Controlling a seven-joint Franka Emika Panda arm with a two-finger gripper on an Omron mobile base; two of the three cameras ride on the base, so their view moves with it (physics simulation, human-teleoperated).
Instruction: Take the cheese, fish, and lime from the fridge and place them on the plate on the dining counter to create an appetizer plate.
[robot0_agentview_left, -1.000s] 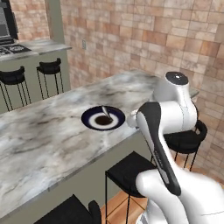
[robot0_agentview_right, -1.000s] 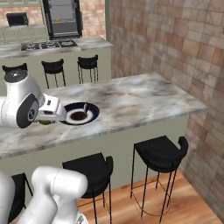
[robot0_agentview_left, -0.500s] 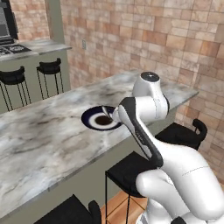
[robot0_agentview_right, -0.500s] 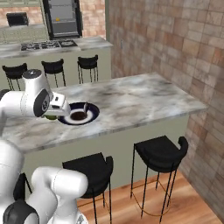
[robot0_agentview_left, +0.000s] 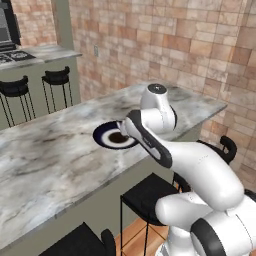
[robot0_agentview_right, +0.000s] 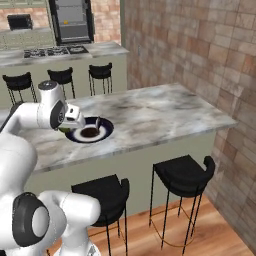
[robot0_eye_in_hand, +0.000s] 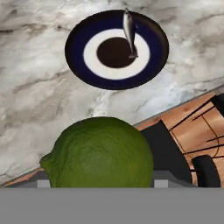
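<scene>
A: Closest in the hand view: lime (robot0_eye_in_hand: 99, 153), round, dull green, pebbled skin, small nub on its left side. It sits between the jaws of the gripper (robot0_agentview_right: 66, 126), so the gripper is clamped on the lime. Fingertips are hidden behind the fruit.

B: Plate?

A: Plate (robot0_eye_in_hand: 117, 49) is past the lime, flat on the dining counter (robot0_eye_in_hand: 39, 100), near the counter's stool-side edge. Round, dark blue rim, white ring, dark centre. A slim silver fish (robot0_eye_in_hand: 129, 30) lies on it, from the rim in to the centre. I can't make out any cheese.

B: Change since earlier?

A: The arm has swung in towards the plate. A second ago the hand was over the counter, beside the plate; now, in the right base view, it hangs at the plate's (robot0_agentview_right: 90, 131) near rim. In the left base view the arm's links cover the plate's (robot0_agentview_left: 111, 136) right side.

B: Surroundings?

A: Grey-white veined marble top, sage-green base. Black stools (robot0_agentview_right: 181, 176) below the near edge, wood floor under them. Further back, a second counter with a cooktop (robot0_agentview_right: 55, 51), open fridge behind it. Brick wall (robot0_agentview_right: 190, 45) to the right.
</scene>
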